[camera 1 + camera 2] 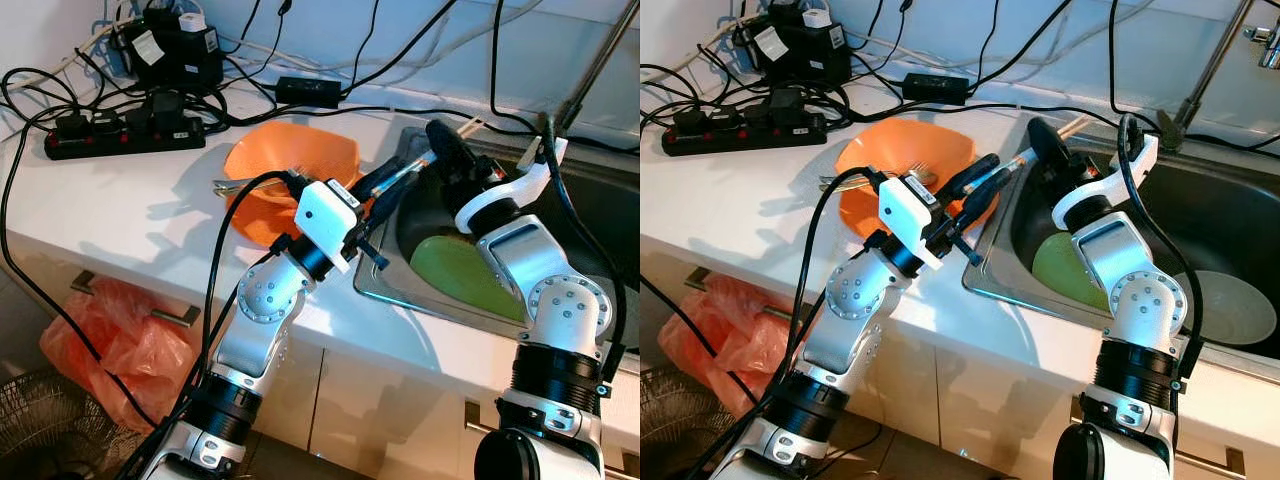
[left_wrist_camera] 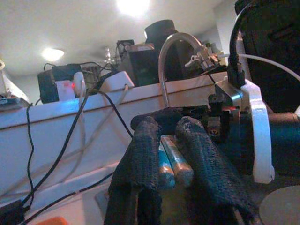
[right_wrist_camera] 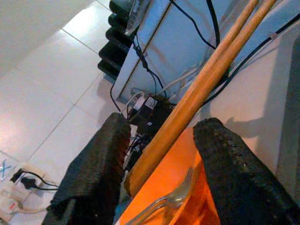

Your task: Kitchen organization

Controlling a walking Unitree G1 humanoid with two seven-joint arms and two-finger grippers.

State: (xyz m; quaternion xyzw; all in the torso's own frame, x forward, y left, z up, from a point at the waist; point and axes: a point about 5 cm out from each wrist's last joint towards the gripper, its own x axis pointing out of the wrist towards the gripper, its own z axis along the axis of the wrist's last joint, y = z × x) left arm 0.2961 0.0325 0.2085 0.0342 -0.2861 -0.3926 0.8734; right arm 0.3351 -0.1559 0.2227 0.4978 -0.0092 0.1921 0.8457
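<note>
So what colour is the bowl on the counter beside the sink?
Orange; the bowl shows best in the right eye view, with a fork resting in it.

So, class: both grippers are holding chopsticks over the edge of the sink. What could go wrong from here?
1. The left gripper pinches its chopsticks near their ends, so they might slip into the sink.
2. The right gripper is open around the wooden chopsticks, so these could drop.
3. The two arms are close together; they could collide, or knock the orange bowl and its fork.
</note>
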